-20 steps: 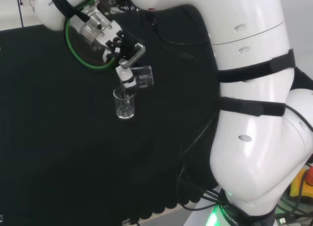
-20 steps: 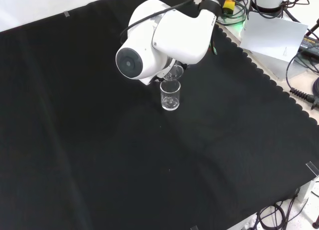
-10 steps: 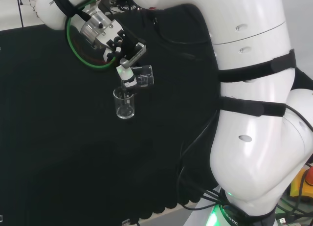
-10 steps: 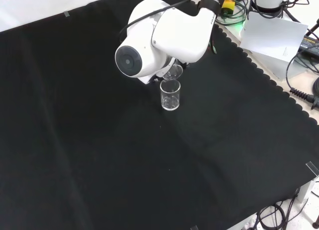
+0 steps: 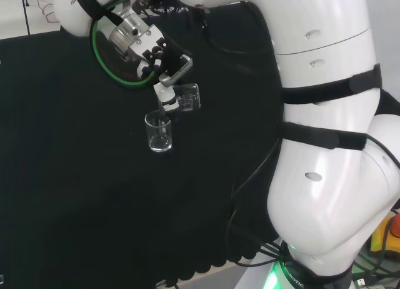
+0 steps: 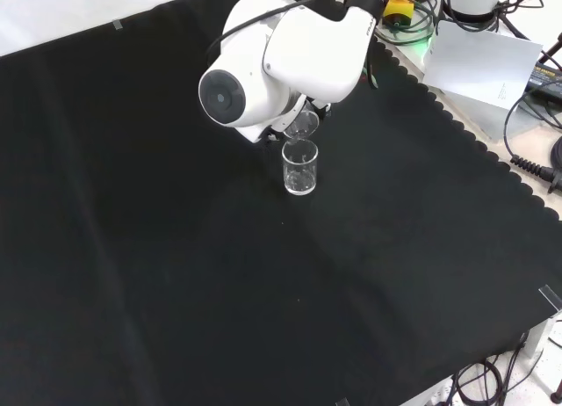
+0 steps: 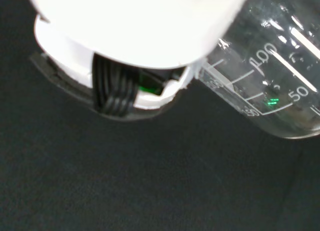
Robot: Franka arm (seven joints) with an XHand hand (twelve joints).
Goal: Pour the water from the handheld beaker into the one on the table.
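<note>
The hand [image 5: 164, 73] held the small clear beaker [image 5: 185, 97] tipped on its side, with the fingers [image 5: 167, 100] closed around its wall. Its mouth was just above and beside the rim of the upright beaker [image 5: 159, 133] on the black tabletop [image 5: 75, 195]. In the front view, the held beaker [image 6: 303, 125] showed under the white arm link [image 6: 281, 54], directly over the standing beaker [image 6: 299, 167]. I could not see water in either vessel. I judged the clear ware to be light, stiff, smooth and breakable, so the side wall seemed the best place to hold it.
</note>
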